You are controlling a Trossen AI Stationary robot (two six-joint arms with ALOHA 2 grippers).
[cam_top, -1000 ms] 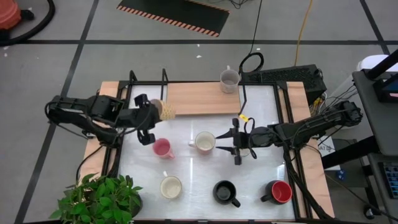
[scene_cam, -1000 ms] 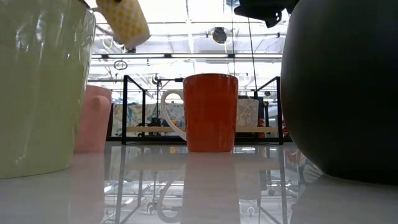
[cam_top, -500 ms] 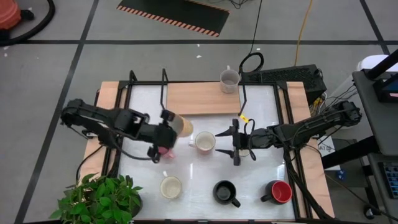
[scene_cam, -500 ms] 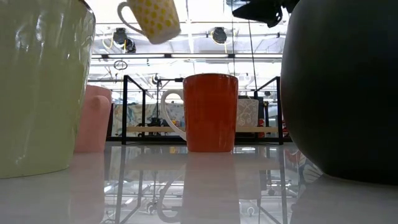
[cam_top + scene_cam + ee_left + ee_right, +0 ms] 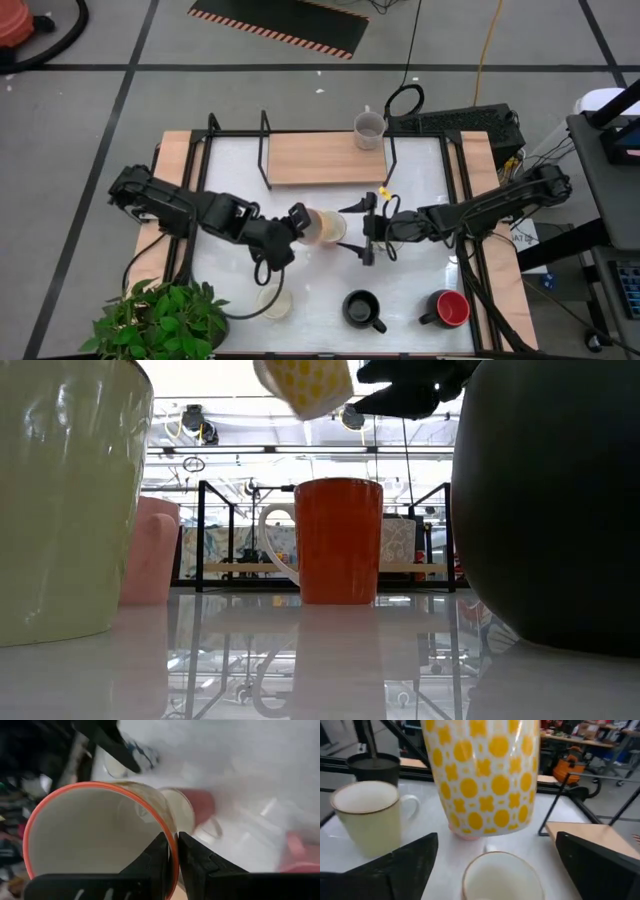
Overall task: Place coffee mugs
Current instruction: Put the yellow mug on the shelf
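Observation:
My left gripper (image 5: 297,224) is shut on a yellow-dotted cream coffee mug (image 5: 318,225) with an orange rim. It holds the mug in the air over the table's middle, above a reddish mug (image 5: 340,540) with a white inside (image 5: 502,872). My right gripper (image 5: 362,230) stands open just right of both, its fingers wide apart, facing the dotted mug (image 5: 480,775). On the table stand a pink mug (image 5: 150,550), a cream mug (image 5: 275,300), a black mug (image 5: 362,310) and a red-and-black mug (image 5: 450,308). A grey mug (image 5: 369,128) stands on the wooden board. My left gripper pinches the dotted mug's wall at its orange rim (image 5: 172,847), one finger inside the mug (image 5: 159,857) and one outside (image 5: 192,862). The fingers come from the table's left. The mug hangs tilted, lifted clear of the table and of the mug below.
A green potted plant (image 5: 160,320) stands at the near left corner. A black frame (image 5: 265,150) and a wooden board (image 5: 325,158) run along the far side. Cables and a dark box (image 5: 470,125) lie at the far right.
My left gripper has carried the dotted mug from beside the wooden board toward the table's right and near edge, to above the reddish mug. The mug has stayed off the table and has tipped on the way. My right gripper has shifted a little toward the table's left.

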